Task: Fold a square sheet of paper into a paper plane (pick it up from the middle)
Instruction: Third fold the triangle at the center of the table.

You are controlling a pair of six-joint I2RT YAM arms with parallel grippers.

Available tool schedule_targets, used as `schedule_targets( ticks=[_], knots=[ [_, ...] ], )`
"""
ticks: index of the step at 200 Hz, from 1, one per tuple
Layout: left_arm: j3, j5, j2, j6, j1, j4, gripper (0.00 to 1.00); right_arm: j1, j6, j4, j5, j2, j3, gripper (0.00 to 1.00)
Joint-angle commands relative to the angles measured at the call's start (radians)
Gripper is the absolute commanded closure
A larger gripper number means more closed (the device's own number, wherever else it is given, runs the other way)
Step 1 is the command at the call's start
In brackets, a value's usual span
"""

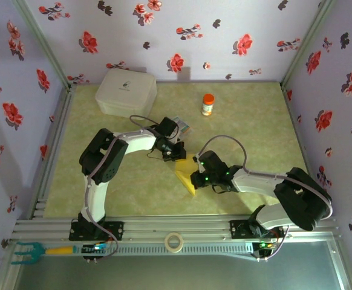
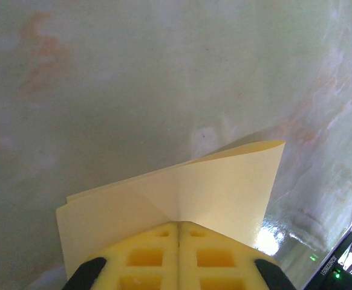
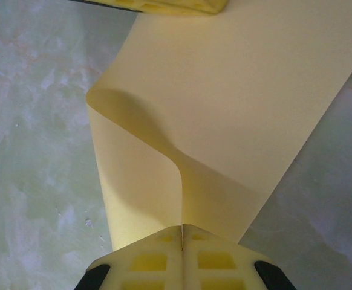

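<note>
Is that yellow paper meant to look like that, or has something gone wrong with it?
The square sheet of paper bulges into a loose, uncreased loop just ahead of the right gripper, which is shut on it. At the left gripper, also shut on it, the folded layers' edges sit slightly offset. No tear shows.

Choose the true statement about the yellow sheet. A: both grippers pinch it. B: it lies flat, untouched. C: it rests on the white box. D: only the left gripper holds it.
A: the left gripper and right gripper each close their fingers on the yellow sheet.
</note>
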Motion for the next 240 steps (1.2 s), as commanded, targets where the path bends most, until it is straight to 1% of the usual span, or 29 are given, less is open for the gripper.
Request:
schedule_targets(
  ticks=[1, 240],
  knots=[
    [-0.006, -0.037, 0.017, 0.011, -0.013, -0.056, 0.96, -0.007, 0.01, -0.021, 0.028, 0.011, 0.024, 1.0],
    [-0.008, -0.036, 0.011, 0.009, -0.013, -0.055, 0.96, -0.007, 0.021, -0.036, 0.008, 0.064, 0.045, 0.99]
  ],
)
